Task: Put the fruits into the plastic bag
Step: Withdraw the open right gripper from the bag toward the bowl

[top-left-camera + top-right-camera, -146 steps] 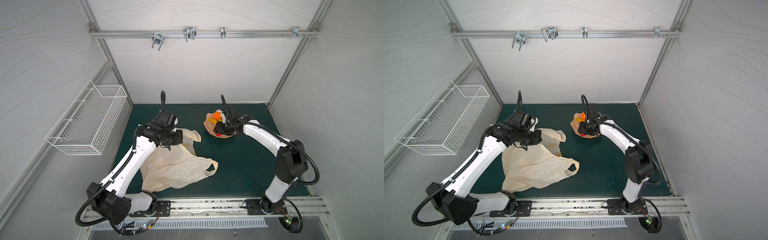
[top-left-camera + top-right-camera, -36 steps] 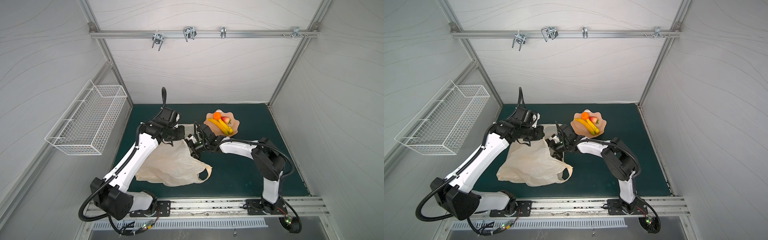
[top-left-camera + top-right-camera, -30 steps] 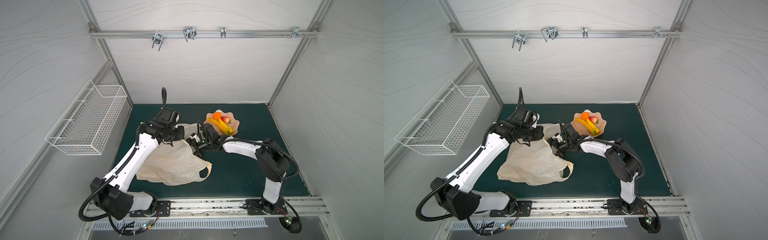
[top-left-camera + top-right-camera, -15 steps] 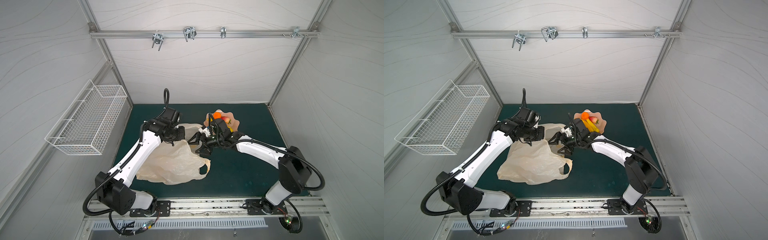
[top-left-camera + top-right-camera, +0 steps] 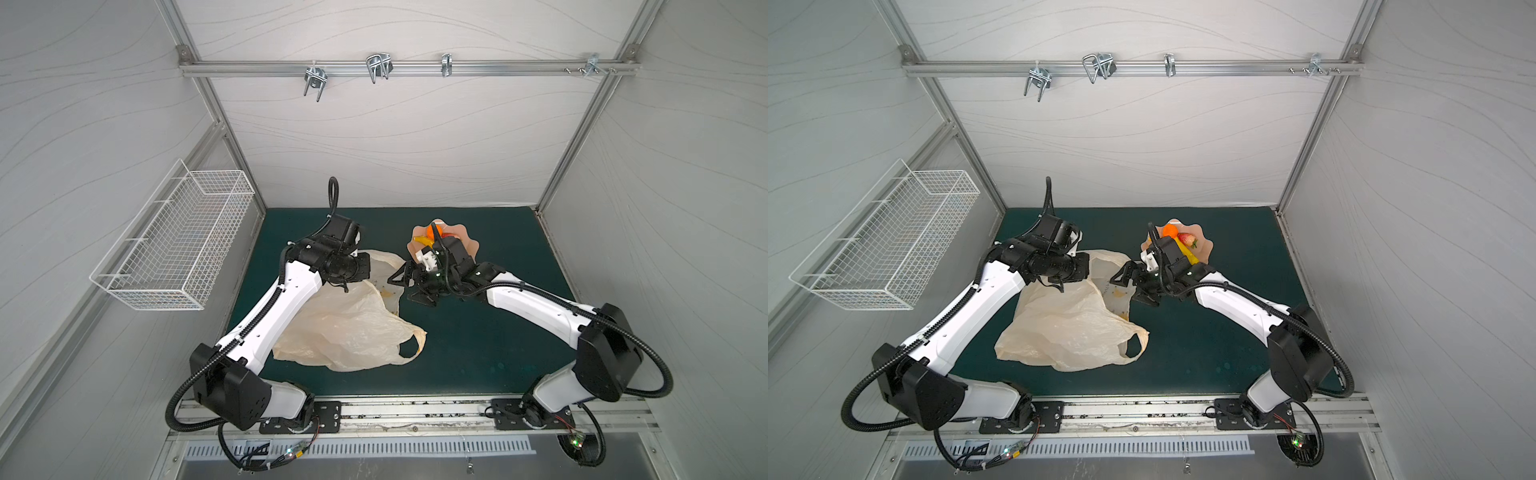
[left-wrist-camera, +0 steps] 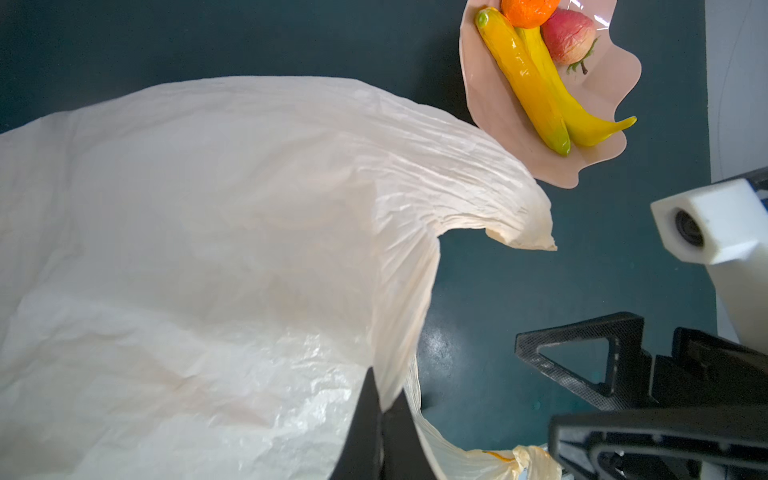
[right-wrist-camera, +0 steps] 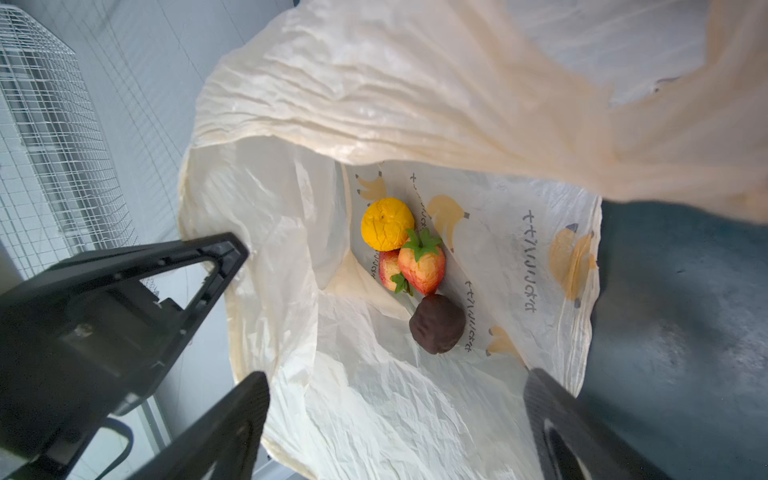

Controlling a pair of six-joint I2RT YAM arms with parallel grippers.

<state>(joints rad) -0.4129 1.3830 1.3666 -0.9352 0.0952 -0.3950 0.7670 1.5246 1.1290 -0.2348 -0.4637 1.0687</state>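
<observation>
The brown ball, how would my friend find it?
Find the big crinkly cream plastic bag on the dark green mat and look into its open mouth. Four small toy fruits lie inside: a round orange one, two red strawberries and the dark brown wrinkly ball. It alone is dark, like chocolate.

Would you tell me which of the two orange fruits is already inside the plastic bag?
The paler yellow-orange one, beside the strawberries in the plastic bag; the deeper orange one sits in the pink bowl against the bananas.
</observation>
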